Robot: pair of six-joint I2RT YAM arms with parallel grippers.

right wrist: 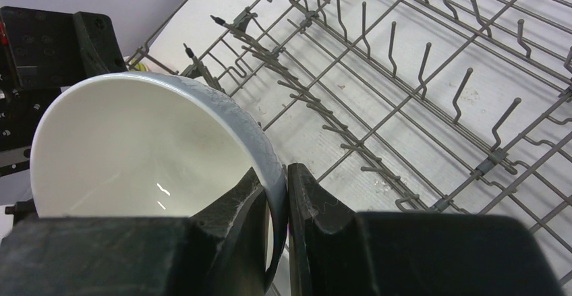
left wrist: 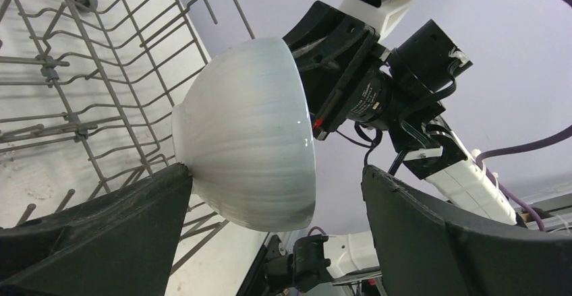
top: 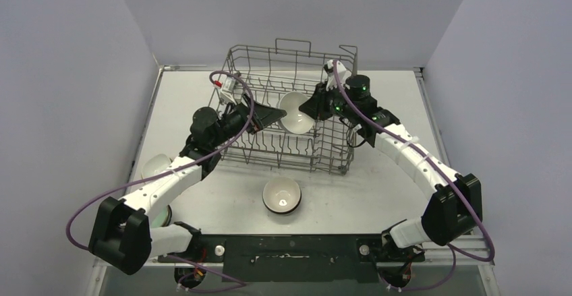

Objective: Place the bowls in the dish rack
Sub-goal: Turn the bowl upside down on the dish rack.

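Right pincer is clamped on the rim of the white bowl above the dish rack; left pincer gapes apart around it. A handover, I'd say. Next, the left closes on the bowl and it goes down on edge into the rack.

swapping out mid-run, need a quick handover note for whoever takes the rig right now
Right gripper: shut on the rim of a white bowl, held on its side over the dish rack, not set down.
Left gripper: open, fingers either side of that bowl, not clamping it.
Done: no bowl seated in the rack as far as the views show.
Left: seat the held bowl between the tines, then load the bowl in front of the rack and the pale bowl beside the left arm. Another may be partly hidden under that arm.
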